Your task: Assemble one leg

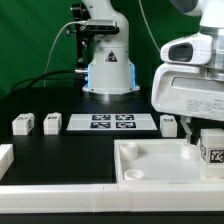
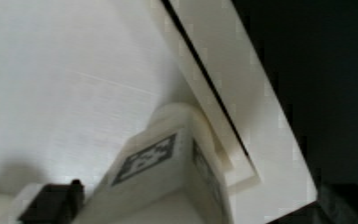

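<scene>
Exterior view: the large white square plastic tray w/ round corner sockets point(image 1: 150, 160) sits at the front of the black table; take it as the landmark. Over the tray's corner on the exterior view's right hangs the white robot gripper point(image 1: 197, 142), and just under it the small white plastic block-like leg w/ a black-and-white tag point(image 1: 211, 151) stands upright, inside or at the tray's rim; can't tell which. Behind the tray lies the flat white marker board w/ four tags point(image 1: 112, 123); beyond the tray's other end sit two more small white tagged blocks point(image 1: 37, 124), well apart from it. Wrist view: the leg point(image 2: 158, 160), tag showing, is close under the camera beside the tray's raised edge point(image 2: 220, 100); both dark fingertips show, one on either side of the leg, but whether the pincer is clenched on the leg or released I can't tell. Judgement: step in hand is seating the leg at a corner socket. Next move prob. calls for centring it over the socket, keeping it upright, then pressing or twisting down.
</scene>
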### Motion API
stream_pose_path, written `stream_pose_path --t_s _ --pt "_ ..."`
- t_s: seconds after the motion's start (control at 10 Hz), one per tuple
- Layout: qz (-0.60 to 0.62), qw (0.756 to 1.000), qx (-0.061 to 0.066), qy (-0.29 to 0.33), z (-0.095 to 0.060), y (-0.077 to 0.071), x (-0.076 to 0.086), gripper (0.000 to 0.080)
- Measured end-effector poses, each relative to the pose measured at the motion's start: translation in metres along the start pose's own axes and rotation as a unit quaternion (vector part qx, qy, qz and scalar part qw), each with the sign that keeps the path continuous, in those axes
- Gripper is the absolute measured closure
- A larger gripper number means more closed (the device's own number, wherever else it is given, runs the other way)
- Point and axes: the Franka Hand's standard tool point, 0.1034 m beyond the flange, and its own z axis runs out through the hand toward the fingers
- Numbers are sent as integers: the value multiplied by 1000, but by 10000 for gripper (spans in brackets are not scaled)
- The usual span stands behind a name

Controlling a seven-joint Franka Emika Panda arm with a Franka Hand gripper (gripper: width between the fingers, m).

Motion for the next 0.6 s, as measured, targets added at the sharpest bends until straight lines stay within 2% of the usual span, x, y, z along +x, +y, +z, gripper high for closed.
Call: stream_pose_path --t_s 0.2,0.4,0.6 --pt "-123 992 -2 1 0 1 0 150" --pt "-239 971 -6 0 1 2 0 150" --pt "-230 973 -5 0 2 2 -1 150"
